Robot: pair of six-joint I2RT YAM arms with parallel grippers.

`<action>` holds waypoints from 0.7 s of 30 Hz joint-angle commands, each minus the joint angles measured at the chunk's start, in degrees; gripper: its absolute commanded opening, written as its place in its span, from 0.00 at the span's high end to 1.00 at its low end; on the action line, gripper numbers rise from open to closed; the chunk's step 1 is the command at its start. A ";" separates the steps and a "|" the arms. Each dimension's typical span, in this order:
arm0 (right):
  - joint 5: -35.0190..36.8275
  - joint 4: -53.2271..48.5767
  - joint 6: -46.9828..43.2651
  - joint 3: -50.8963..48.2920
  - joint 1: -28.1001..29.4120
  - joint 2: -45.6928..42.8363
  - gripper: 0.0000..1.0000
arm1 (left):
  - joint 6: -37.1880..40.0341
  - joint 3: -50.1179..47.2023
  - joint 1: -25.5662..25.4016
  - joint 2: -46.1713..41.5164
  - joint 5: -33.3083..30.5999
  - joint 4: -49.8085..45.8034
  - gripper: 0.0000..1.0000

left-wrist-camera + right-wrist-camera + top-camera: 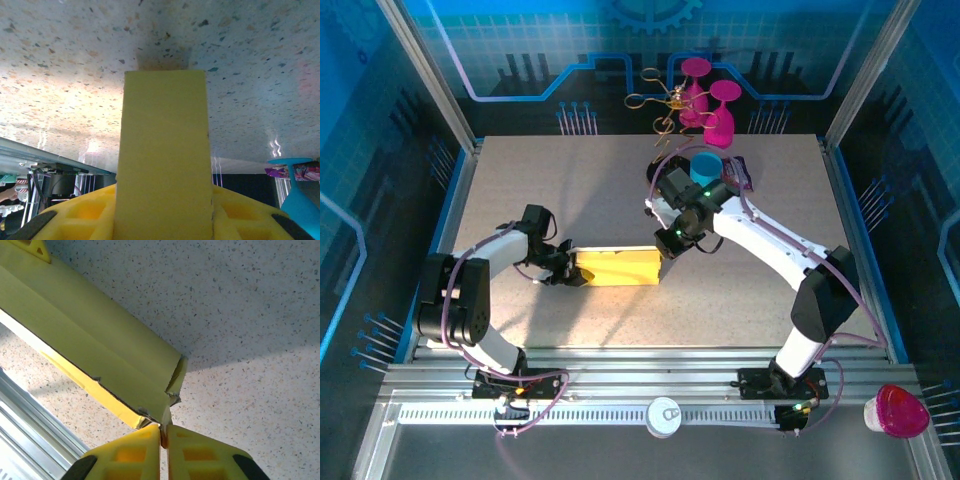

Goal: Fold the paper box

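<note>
The paper box (618,267) is held up, its right end still open, over the speckled counter (570,190), near the middle, its long side running left to right. The left claw (568,268) is clamped on the box's left end; from the left wrist the yellow panel runs out from between its fingers. The right claw (665,250) sits at the right end, its fingers (130,455) almost together, seemingly pinching a thin corner edge of the box

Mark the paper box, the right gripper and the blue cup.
paper box (617,267): top external view, middle of its yellow top face.
right gripper (163,429): right wrist view, between its fingertips, at the box corner.
blue cup (705,166): top external view, its round top.
</note>
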 commanded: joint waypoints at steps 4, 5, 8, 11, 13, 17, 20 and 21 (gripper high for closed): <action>0.92 -2.12 0.99 2.37 0.92 0.44 0.79 | 0.39 0.55 0.56 0.69 -0.90 -1.08 0.83; 0.94 -2.27 1.02 2.49 0.85 0.55 0.80 | 0.44 0.53 0.54 0.70 -0.85 -1.08 0.82; 0.59 -2.60 1.04 3.02 0.92 0.77 0.81 | 0.42 0.54 0.56 0.67 -0.81 -0.99 0.83; 0.41 -2.65 1.17 2.96 0.93 1.15 0.84 | 0.46 0.54 0.56 0.68 -0.79 -0.93 0.82; 0.36 -2.51 1.34 2.98 1.11 1.18 0.86 | 0.46 0.53 0.55 0.71 -0.81 -0.99 0.83; 0.21 -2.29 1.57 3.28 1.35 1.29 0.89 | 0.51 0.37 0.56 0.59 -0.73 -0.94 0.83; 0.18 -2.40 1.90 3.10 1.28 1.62 0.89 | 0.50 0.42 0.57 0.58 -0.72 -0.89 0.83; 0.15 -2.38 1.90 3.01 1.36 1.61 0.89 | 0.46 0.40 0.62 0.64 -0.77 -0.83 0.83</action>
